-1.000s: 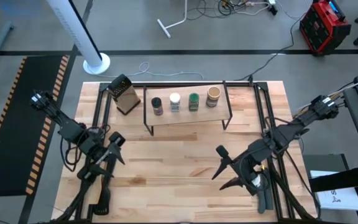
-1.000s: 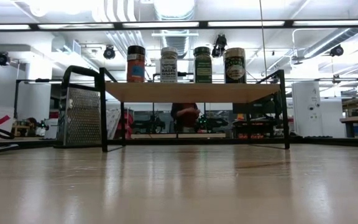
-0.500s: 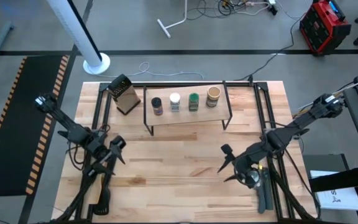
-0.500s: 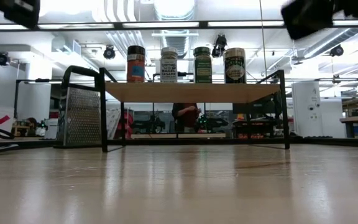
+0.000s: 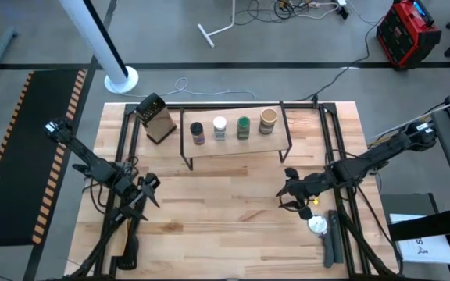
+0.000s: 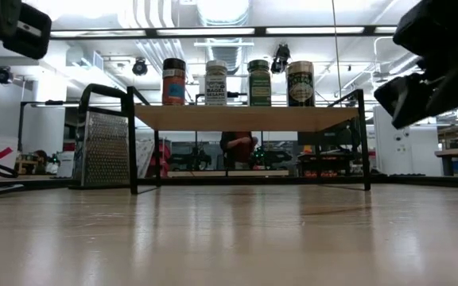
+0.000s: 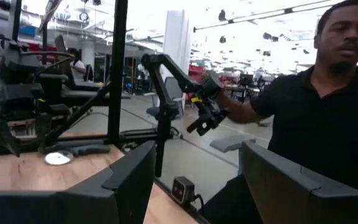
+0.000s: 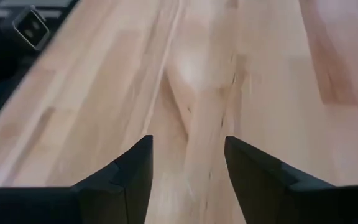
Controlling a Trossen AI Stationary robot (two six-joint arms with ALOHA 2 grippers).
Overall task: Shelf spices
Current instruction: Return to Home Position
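Note:
Four spice jars stand in a row on the shelf's (image 5: 235, 147) wooden top board: dark-lidded (image 5: 198, 133), white-lidded (image 5: 219, 128), green-lidded (image 5: 244, 127) and wider tan (image 5: 268, 121). In the low view they stand upright on the board (image 6: 245, 117), among them the dark-lidded jar (image 6: 174, 82) and the tan jar (image 6: 300, 83). My left gripper (image 5: 148, 190) (image 7: 194, 186) hangs open over the table's left near part. My right gripper (image 5: 287, 190) (image 8: 185, 168) is open above bare wood, nearer than the shelf's right end. Neither touches a jar.
A boxy metal grater (image 5: 156, 119) (image 6: 102, 148) stands left of the shelf. A round silver disc (image 5: 316, 225) lies near the right arm's base. Black frame rails run along both table sides. Bare wood (image 5: 217, 203) lies between the grippers. A person (image 7: 328, 106) stands beyond the table.
My right gripper has moved from the table's near right part toward the far edge, closer to the shelf, and has turned as its arm stretched out. It now shows at the right of the low view. The jars and the shelf have stayed put.

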